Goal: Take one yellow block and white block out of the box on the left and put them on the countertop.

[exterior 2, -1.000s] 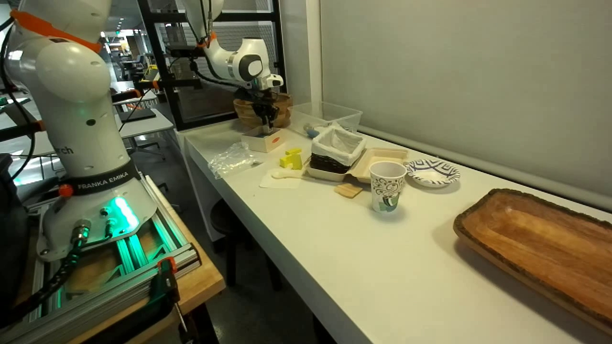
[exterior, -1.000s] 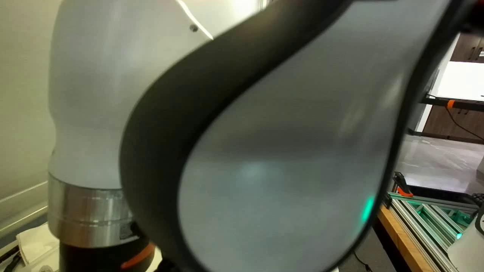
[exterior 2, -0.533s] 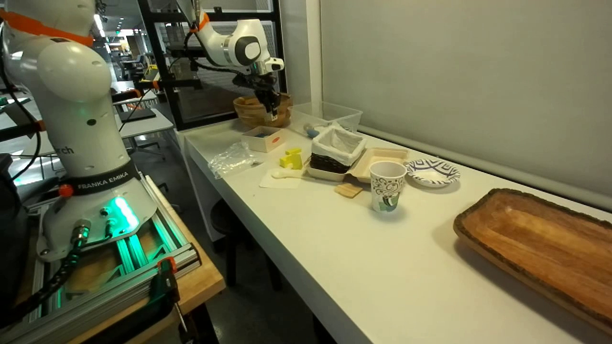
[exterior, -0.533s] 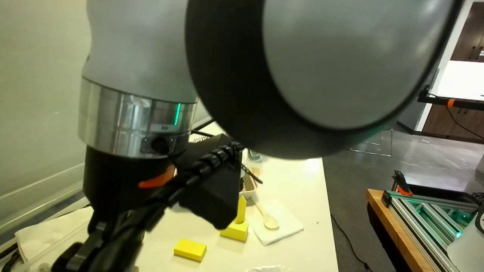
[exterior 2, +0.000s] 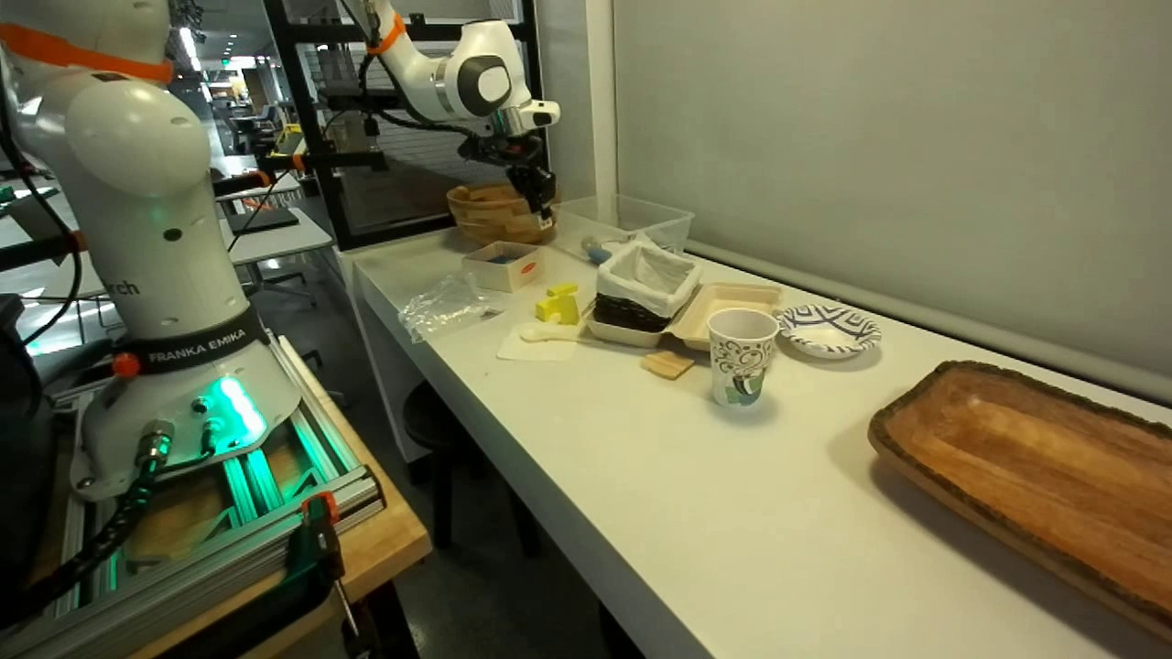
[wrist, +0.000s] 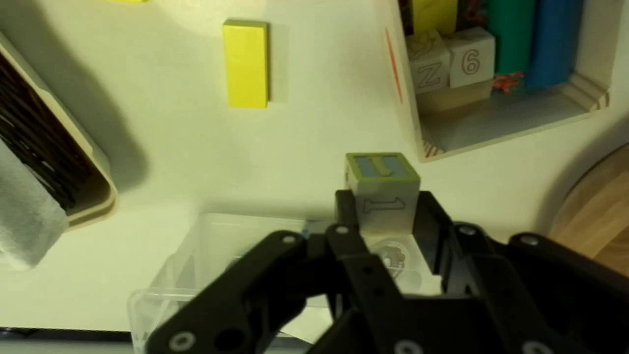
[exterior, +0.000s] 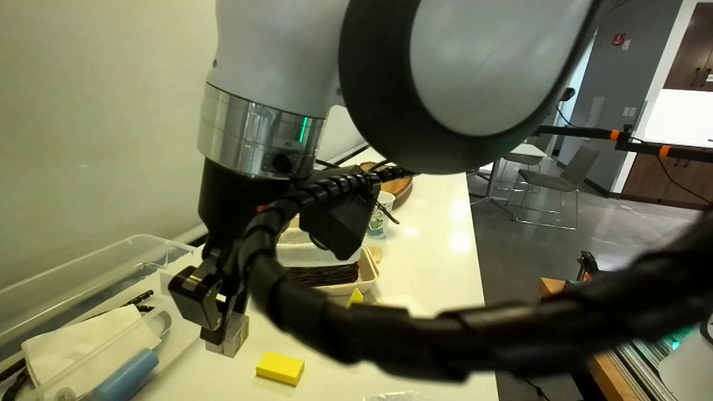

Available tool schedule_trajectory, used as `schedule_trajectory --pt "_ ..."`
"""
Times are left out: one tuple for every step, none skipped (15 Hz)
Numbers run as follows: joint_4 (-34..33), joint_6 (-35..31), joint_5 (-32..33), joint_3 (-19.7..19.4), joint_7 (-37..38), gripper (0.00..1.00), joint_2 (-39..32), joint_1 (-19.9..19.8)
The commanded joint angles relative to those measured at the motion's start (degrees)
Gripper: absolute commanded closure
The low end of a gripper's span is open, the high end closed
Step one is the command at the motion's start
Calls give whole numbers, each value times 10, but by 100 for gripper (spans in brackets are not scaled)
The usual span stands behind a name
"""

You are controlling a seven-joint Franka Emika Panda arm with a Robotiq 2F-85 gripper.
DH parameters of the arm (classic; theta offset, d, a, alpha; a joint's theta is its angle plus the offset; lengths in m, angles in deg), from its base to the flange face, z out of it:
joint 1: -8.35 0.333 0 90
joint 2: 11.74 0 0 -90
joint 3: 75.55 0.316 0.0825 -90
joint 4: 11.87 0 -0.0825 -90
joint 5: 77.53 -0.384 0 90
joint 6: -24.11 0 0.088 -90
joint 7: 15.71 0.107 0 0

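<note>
My gripper [wrist: 381,206] is shut on a white block [wrist: 385,196] with a yellow-edged face and a printed 1. In both exterior views the gripper [exterior: 223,331] [exterior 2: 542,212] holds it above the white countertop [exterior 2: 595,458]. In the wrist view the small wooden box [wrist: 409,113] holds white, yellow, green and blue blocks; it also shows in an exterior view [exterior 2: 485,273]. A yellow block [wrist: 246,66] lies on the countertop, with more yellow blocks [exterior 2: 558,307] near it. The clear plastic bin [exterior 2: 627,215] stands by the wall, beside the gripper.
A round wooden bowl [exterior 2: 485,220] stands behind the wooden box. A lined dark basket [exterior 2: 632,311], a food container, a spoon on a napkin and crumpled plastic [exterior 2: 444,307] lie around. A cup [exterior 2: 742,357], a patterned plate [exterior 2: 829,331] and a long wooden tray [exterior 2: 1025,458] stand farther along.
My gripper has risen out of the small wooden box with the white block and moved toward the wall and the clear bin. The yellow blocks on the countertop have not moved.
</note>
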State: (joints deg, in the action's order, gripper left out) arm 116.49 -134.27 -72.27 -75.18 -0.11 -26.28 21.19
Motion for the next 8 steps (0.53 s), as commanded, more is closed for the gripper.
schedule_trajectory --pt "11 -24 5 -2 -2 92 -14 -16" --pt "9 -29 -5 2 -10 92 -22 -24" --pt "7 -36 -7 2 -15 92 -29 -28" --pt "6 -50 -17 7 -25 92 -38 -36" --pt "4 -61 -24 11 -37 92 -47 -43" --pt "4 -75 -25 10 -44 92 -57 -47" --pt "2 -87 -32 16 -57 92 -66 -53" --pt "0 -96 -37 21 -69 92 -76 -57"
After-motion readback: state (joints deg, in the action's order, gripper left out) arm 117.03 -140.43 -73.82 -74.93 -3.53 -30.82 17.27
